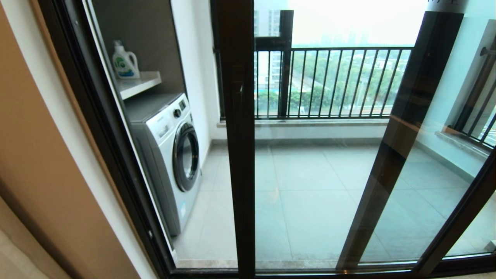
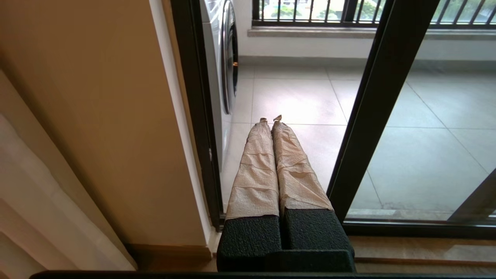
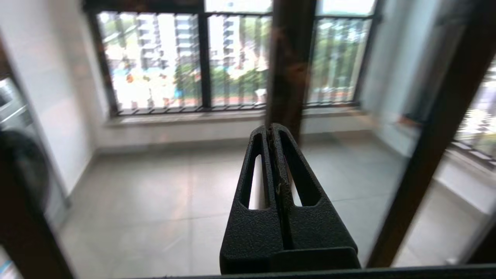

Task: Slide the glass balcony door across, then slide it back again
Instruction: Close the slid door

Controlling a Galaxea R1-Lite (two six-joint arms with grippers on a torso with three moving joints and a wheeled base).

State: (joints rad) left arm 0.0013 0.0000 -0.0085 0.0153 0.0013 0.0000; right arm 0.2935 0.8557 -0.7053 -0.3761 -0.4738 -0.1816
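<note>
The glass balcony door stands partway across, its dark brown upright near the middle of the head view with a slim handle on it. An open gap lies between that upright and the outer frame on the left. Neither gripper shows in the head view. In the left wrist view my left gripper, its fingers wrapped in beige tape, is shut and empty. It points into the gap, close beside the door upright. My right gripper is shut and empty, facing the glass and a brown upright.
On the balcony a white washing machine stands at the left, with a detergent bottle on the shelf above. A black railing closes the far side. A second slanted upright shows through the glass. A beige wall flanks the frame.
</note>
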